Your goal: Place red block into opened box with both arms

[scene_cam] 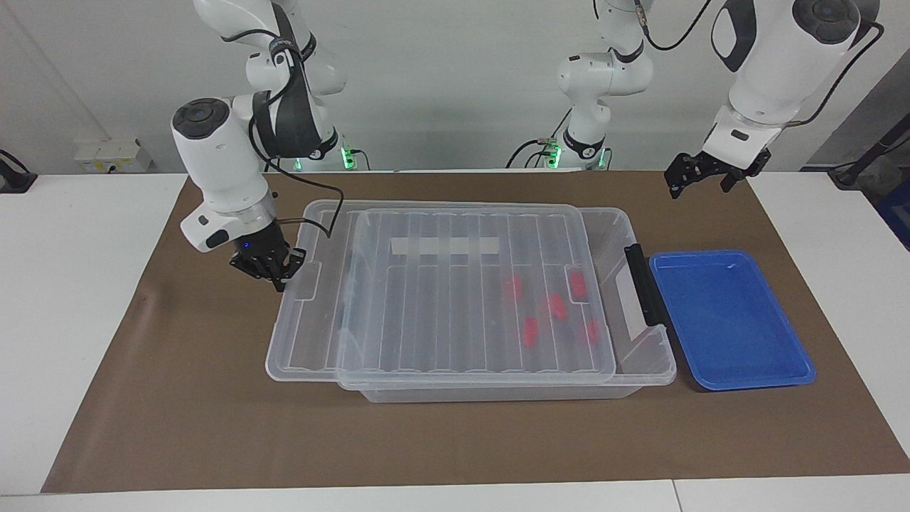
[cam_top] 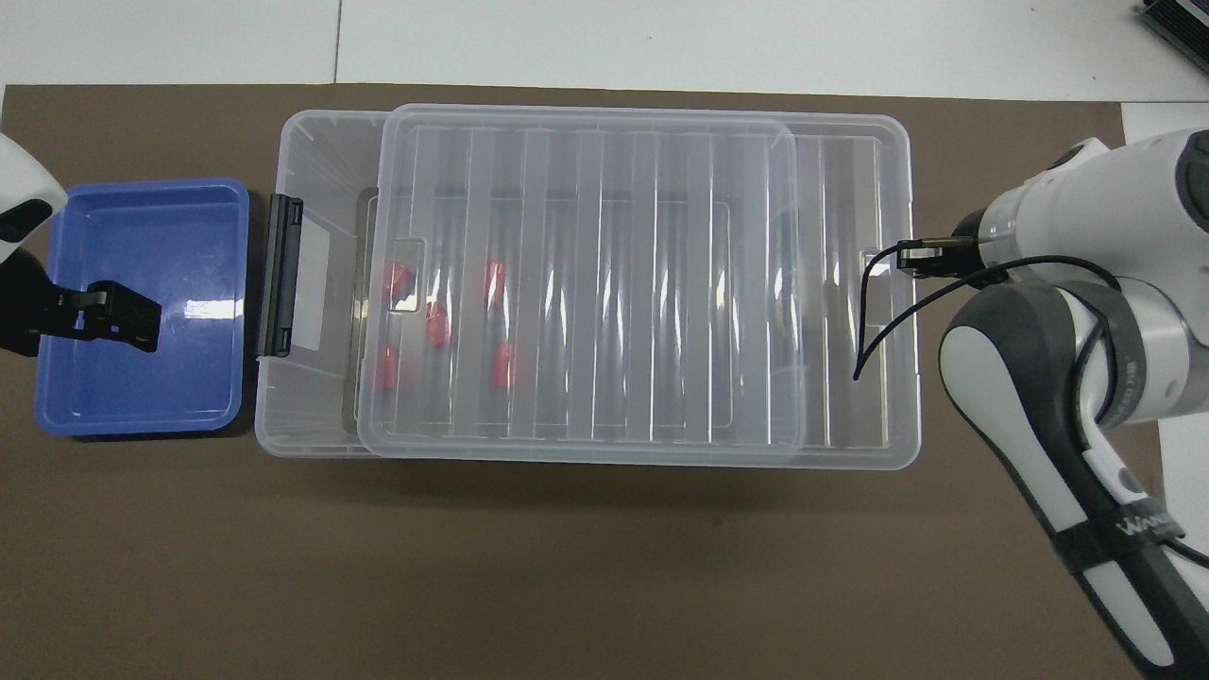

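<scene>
The clear box [scene_cam: 620, 226] lies across the mat, its black handle [scene_cam: 643, 284] at the left arm's end. Its ribbed lid [scene_cam: 441, 313] rests on top and covers most of the opening. Several red blocks [scene_cam: 556, 306] lie inside on the box floor and show blurred through the lid [cam_top: 586, 283]. My right gripper [scene_cam: 279, 279] is shut on the lid's end tab at the right arm's end, and in the overhead view this right gripper [cam_top: 911, 257] sits at the lid's edge. My left gripper [scene_cam: 700, 186] hangs open and empty, over the blue tray in the overhead view [cam_top: 142, 319].
A shallow blue tray [scene_cam: 732, 320] lies empty beside the box's handle end. A brown mat [scene_cam: 455, 441] covers the table under everything. The right arm's cable droops over the lid's end.
</scene>
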{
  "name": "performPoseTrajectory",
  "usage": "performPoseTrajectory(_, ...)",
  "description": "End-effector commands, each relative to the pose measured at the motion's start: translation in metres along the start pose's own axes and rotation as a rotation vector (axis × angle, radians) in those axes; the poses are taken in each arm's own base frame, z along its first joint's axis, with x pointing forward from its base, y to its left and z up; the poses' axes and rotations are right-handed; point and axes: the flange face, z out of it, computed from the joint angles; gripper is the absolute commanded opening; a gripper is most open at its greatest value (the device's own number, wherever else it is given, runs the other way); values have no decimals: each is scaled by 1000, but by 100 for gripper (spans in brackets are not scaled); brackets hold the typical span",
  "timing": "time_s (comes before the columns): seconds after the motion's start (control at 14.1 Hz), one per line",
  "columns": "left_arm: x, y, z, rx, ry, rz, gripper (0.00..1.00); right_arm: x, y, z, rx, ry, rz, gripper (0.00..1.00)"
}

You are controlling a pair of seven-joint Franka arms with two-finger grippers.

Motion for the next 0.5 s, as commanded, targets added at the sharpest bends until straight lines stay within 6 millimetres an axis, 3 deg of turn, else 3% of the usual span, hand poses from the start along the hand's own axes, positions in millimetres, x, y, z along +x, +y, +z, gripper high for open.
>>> performPoseTrajectory(0.0, -9, -7, 5, 6, 55, 22, 100, -7, -21, -4, 20, -14, -41, 0)
performPoseTrajectory(0.14, -5, -26, 6, 0, 75, 123, 100, -9, -33, -5, 25, -14, -61, 0)
performPoseTrajectory(0.28, -3, -31, 7, -20, 70, 146, 100, -12, -46, -6, 30, -16, -83, 0)
performPoseTrajectory(0.43, 4, -36, -9, -74, 70, 127, 100, -13, -51, -6, 32, -17, -92, 0)
